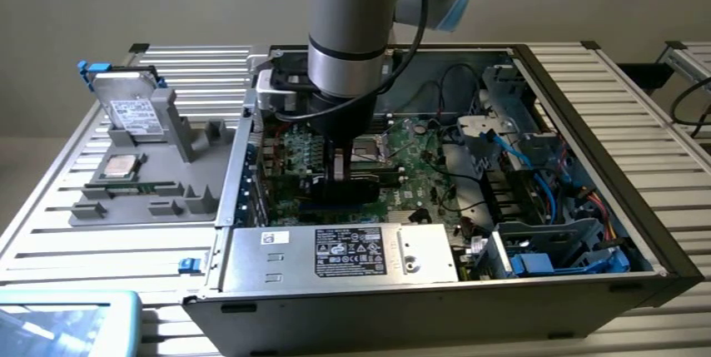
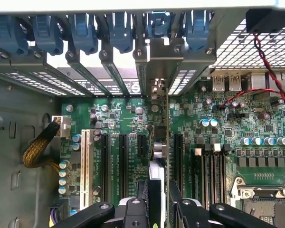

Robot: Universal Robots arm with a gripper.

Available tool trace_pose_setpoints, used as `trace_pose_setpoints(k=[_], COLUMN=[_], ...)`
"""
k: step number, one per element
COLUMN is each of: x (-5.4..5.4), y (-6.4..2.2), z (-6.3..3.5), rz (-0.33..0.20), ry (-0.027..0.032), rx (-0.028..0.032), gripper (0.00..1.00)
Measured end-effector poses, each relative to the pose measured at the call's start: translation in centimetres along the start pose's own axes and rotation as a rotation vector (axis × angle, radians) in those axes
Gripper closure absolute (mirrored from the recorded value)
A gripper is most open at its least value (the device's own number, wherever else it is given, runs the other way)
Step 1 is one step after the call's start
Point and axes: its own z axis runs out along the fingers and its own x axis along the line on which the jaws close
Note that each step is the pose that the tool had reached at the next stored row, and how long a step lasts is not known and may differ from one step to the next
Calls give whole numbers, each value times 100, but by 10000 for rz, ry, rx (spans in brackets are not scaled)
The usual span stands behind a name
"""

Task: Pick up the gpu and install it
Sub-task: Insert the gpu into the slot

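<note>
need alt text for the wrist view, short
The gripper holds the gpu edge-on over the green motherboard, the card running up to the case's rear slot brackets. Black expansion slots and one white slot lie alongside, under a row of blue clips.

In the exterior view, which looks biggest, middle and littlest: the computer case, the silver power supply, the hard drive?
1. Computer case
2. Power supply
3. Hard drive, though it sits farther from the camera, so it may look a bit small.
</note>
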Motion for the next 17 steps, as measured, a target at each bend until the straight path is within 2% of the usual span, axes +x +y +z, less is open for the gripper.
trace_pose_setpoints(k=[14,17], x=[0,-1], y=[0,0], z=[19,24], rz=[-66,-68], ry=[7,8], rx=[-22,-53], gripper=[72,72])
